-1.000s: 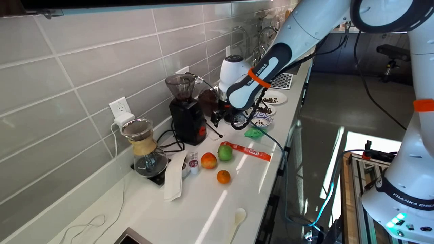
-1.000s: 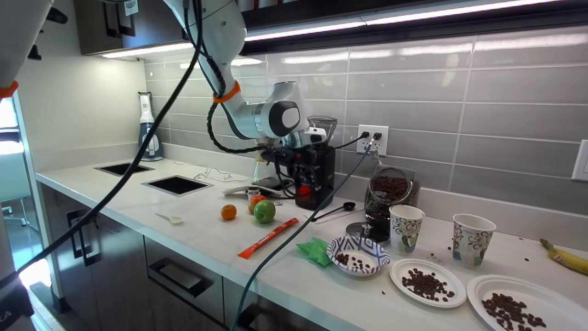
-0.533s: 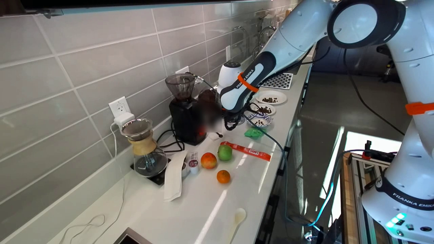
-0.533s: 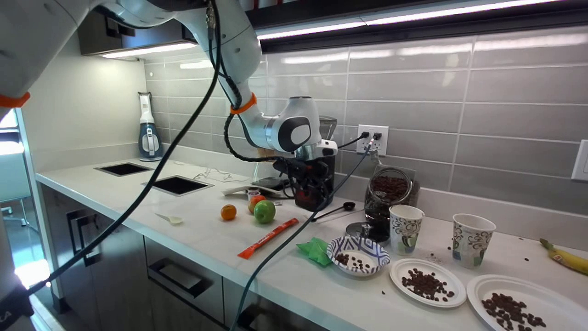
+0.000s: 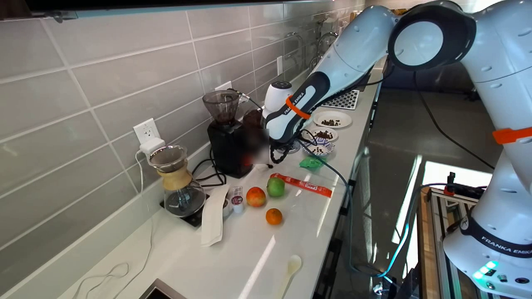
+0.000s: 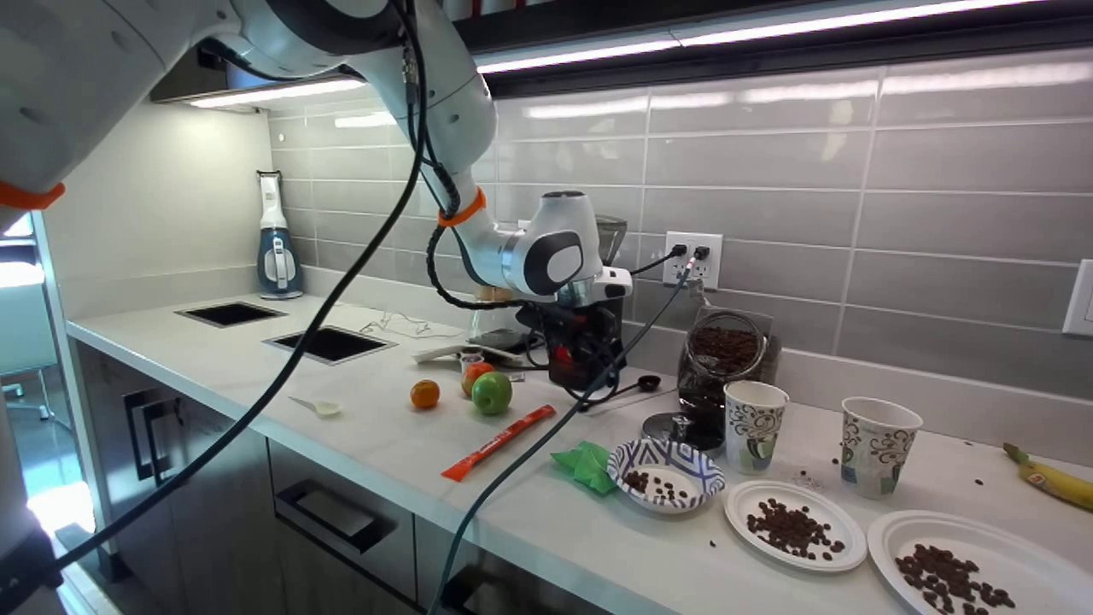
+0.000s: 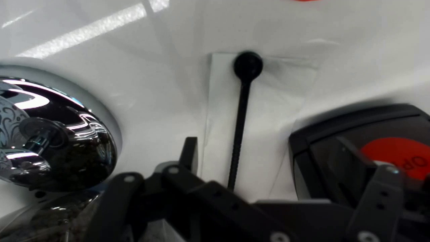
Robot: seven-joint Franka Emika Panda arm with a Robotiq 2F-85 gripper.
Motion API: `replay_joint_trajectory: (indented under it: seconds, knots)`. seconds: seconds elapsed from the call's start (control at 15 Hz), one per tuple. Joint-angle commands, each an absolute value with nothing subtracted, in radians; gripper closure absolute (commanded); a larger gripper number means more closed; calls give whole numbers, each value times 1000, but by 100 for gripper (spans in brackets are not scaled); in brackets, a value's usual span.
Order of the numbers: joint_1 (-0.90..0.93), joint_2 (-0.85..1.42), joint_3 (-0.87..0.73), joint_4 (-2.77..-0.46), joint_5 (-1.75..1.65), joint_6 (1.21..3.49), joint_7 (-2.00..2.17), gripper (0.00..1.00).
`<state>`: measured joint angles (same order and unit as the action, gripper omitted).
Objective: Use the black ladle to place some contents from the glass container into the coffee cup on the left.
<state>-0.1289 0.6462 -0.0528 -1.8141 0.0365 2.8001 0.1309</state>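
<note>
I've got my gripper (image 7: 268,151), jaws spread wide, above the black ladle (image 7: 241,121). Ladle lies on white paper (image 7: 272,117), round end toward the top of the wrist view, lower handle hidden behind the gripper. Shiny round lid (image 7: 80,151) at left, black machine (image 7: 324,136) with red patch (image 7: 396,151) at right.

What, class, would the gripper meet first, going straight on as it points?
Possibly the grinder, which one finger overlaps in the wrist view; depth is unclear. Otherwise, perhaps the black ladle.
</note>
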Motion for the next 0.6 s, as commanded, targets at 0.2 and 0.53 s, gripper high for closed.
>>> replay_joint_trajectory:
  seconds: [0.2,0.53]
  knots:
    - [-37,718,-149,-1758,14,2828,192,0]
    - [44,771,-237,-1711,-13,2811,256,0]
